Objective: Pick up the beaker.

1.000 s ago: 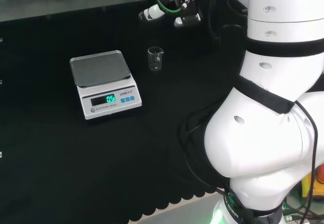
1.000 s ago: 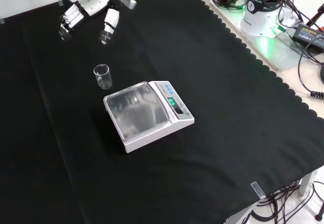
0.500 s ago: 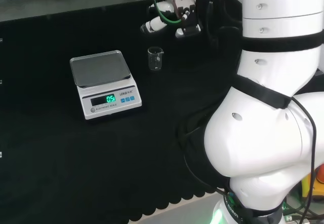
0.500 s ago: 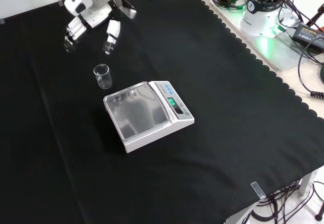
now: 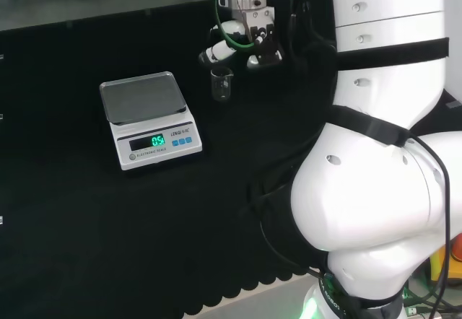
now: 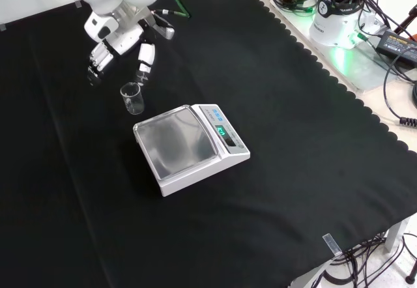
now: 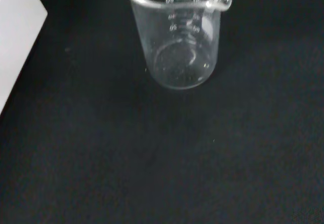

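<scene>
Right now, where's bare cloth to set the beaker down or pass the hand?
Front view: bare cloth right of the scale to the scalloped edge, plus below it and along the view's left. Crowded near the top, where the hand hangs just beyond the beaker, which stands close beside the scale.

Even overhead light; the matte black cloth [image 6: 273, 190] swallows shadows. Soft glare on the white scale's steel pan [image 6: 174, 146], green display [image 5: 157, 141] blooms. Wrist view: small clear glass beaker [image 7: 177, 36] slightly soft.

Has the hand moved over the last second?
Yes. In the front view the hand has come down toward the beaker, which stands where it was beside the scale.
</scene>
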Motion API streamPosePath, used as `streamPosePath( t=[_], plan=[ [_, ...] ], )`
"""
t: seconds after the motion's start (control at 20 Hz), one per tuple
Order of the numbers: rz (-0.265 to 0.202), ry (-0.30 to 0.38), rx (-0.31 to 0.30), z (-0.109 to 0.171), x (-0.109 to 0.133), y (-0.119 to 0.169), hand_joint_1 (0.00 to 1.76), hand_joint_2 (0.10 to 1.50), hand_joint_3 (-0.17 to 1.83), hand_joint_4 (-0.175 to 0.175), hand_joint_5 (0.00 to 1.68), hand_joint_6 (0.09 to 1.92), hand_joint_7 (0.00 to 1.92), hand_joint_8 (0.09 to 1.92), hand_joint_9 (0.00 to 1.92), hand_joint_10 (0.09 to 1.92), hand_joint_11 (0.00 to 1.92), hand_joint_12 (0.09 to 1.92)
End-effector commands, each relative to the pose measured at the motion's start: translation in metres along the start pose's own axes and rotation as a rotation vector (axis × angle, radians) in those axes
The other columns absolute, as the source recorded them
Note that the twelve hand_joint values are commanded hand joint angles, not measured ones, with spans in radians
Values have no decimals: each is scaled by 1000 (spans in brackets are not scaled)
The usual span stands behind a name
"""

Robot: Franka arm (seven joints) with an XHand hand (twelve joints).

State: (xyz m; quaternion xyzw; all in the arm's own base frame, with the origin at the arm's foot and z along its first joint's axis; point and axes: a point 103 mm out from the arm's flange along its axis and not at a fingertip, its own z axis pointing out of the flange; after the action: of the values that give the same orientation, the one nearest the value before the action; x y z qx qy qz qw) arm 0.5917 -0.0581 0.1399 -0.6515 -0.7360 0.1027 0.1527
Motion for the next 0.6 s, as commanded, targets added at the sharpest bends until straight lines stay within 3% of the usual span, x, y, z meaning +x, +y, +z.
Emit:
streamPosePath(
  t=[0.05,0.6],
  plan=[
    [-10,12,36,19,7,6,278,1016,-70,-145,183,87,0,523,0,683,114,1460],
    [-2,-7,97,42,21,6,307,1015,-69,-147,180,87,0,519,0,689,116,1464]
  ],
)
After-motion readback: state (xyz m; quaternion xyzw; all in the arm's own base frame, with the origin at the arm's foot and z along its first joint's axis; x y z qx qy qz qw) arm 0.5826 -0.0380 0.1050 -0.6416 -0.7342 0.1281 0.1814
